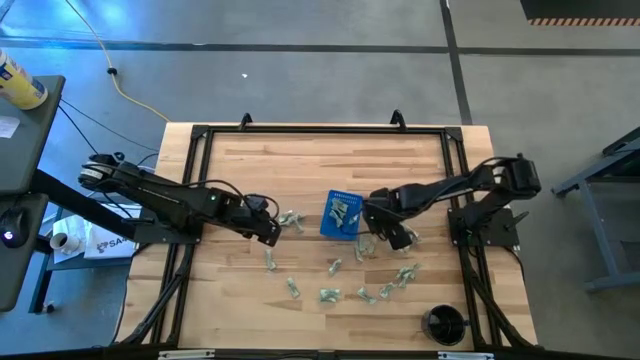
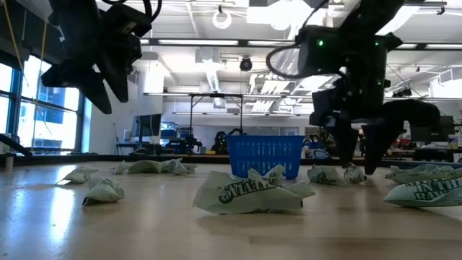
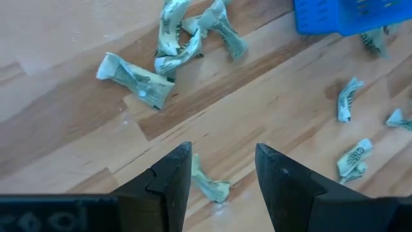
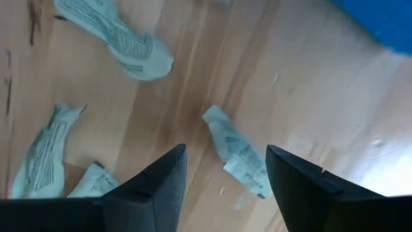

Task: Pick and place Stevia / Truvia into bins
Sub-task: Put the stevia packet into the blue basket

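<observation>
The blue bin (image 1: 340, 213) stands mid-table with a few sachets inside; it also shows in the low view (image 2: 266, 155). Crumpled green-and-white Stevia sachets (image 1: 330, 293) lie scattered on the wood around it. My left gripper (image 1: 274, 234) hangs open left of the bin and well above the table (image 2: 112, 101); one sachet (image 3: 211, 184) lies on the wood below its fingers (image 3: 222, 164). My right gripper (image 1: 386, 236) is open, points down right of the bin, low over the table (image 2: 356, 160), and its fingers (image 4: 225, 164) stand on either side of a sachet (image 4: 237, 154) without touching it.
A round black cup (image 1: 445, 323) stands at the near right corner. A cluster of sachets (image 3: 187, 32) lies between my left gripper and the bin. More sachets (image 4: 116, 35) lie beside my right gripper. A black frame (image 1: 200, 135) runs along the table's edges.
</observation>
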